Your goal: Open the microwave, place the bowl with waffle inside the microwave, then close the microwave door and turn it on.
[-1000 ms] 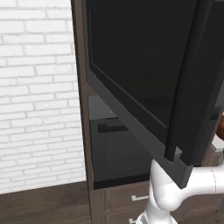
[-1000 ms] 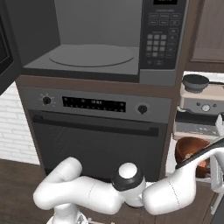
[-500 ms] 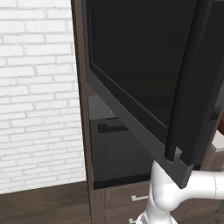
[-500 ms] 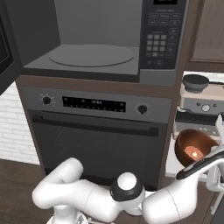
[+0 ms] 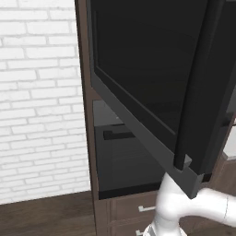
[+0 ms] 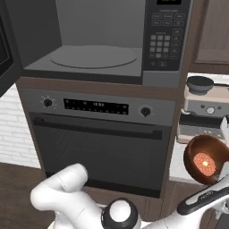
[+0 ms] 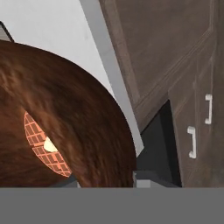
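The microwave (image 6: pixel 96 40) stands open, its grey cavity and round turntable (image 6: pixel 93 57) bare. The microwave door (image 5: pixel 147 78) is swung wide to the left, its dark bar handle (image 5: pixel 203 87) toward me. At the right, the brown bowl (image 6: pixel 206 160) hangs tilted in the air over the counter with the orange waffle (image 6: pixel 205 161) inside. In the hand view the bowl (image 7: pixel 65 113) lies close against my gripper (image 7: pixel 107 182), which is shut on its rim, and the waffle (image 7: pixel 43 143) shows in it. My fingertips are mostly hidden by the bowl.
Below the microwave is the oven (image 6: pixel 98 138) with knobs and a bar handle. A coffee machine (image 6: pixel 206 100) sits on the counter behind the bowl. The keypad (image 6: pixel 165 42) is right of the cavity. Brown cabinet doors (image 7: pixel 175 70) fill the right.
My forearm has dropped lower and the bowl has come out from behind it, shifting slightly right. The microwave and its door have not moved.
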You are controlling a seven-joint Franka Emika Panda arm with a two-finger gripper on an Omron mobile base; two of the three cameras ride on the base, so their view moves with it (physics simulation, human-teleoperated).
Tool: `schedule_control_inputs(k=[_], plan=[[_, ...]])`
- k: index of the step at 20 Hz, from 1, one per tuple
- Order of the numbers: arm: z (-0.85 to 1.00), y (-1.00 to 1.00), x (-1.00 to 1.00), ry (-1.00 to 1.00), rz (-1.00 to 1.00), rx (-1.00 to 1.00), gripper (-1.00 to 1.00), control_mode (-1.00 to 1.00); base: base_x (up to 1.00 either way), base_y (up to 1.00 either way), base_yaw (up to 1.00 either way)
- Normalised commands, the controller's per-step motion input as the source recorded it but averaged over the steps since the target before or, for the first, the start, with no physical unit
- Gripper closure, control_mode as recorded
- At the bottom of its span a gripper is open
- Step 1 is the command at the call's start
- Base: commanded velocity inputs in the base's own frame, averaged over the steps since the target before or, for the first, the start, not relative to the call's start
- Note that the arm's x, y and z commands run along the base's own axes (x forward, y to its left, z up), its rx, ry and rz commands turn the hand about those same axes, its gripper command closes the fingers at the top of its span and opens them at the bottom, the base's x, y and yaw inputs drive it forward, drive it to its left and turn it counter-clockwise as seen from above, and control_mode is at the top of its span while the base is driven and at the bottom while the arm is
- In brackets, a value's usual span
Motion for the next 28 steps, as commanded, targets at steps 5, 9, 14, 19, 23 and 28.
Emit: schedule_control_inputs(k=[5, 9, 14, 19, 23, 28], plan=[[0.18, 0.63, -0.3, -0.21, -0.03, -0.04, 1.0, -1.0, 0.0, 0.0, 0.0], [0.29, 0.64, -0.59, -0.22, -0.01, -0.02, 1.0, -1.0, 0.0, 0.0, 0.0], [0.38, 0.48, -0.76, -0.02, -0.05, -0.01, 1.0, -1.0, 0.0, 0.0, 0.0], [0.52, 0.53, -0.45, 0.0, -0.04, -0.04, 1.0, -1.0, 0.0, 0.0, 0.0], [0.55, 0.7, -0.34, 0.0, 0.0, -0.08, 1.0, -1.0, 0.0, 0.0, 0.0], [0.48, 0.74, -0.46, 0.0, 0.0, -0.08, 1.0, -1.0, 0.0, 0.0, 0.0]])
